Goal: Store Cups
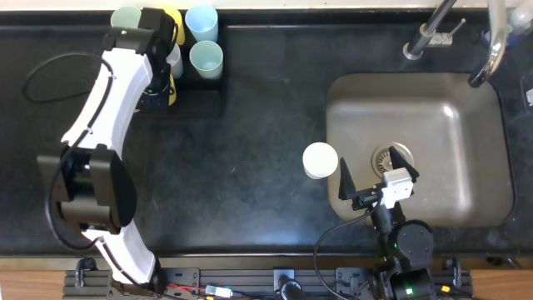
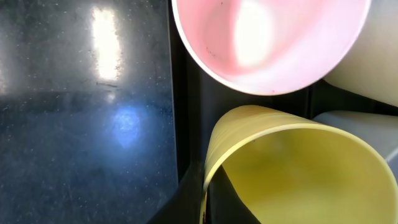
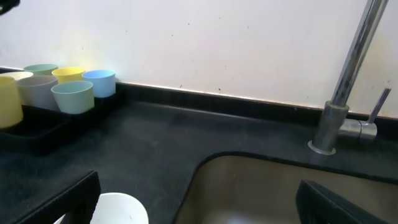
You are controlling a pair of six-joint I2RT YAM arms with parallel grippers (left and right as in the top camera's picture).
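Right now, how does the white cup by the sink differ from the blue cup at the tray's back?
The white cup stands alone on bare counter at the sink's rim; the blue cup sits in the black tray among other cups. The white cup is beside the open right pincer; the blue cup is far from it, near the wall. Both are plain, handleless cups, and neither is gripped.

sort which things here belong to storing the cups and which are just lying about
Part of the job: white cup on the worktop beside the sink; black tray; blue cup, teal cup, pink cup and yellow cup at the tray; open right gripper.

Just there: sink, tap, worktop.
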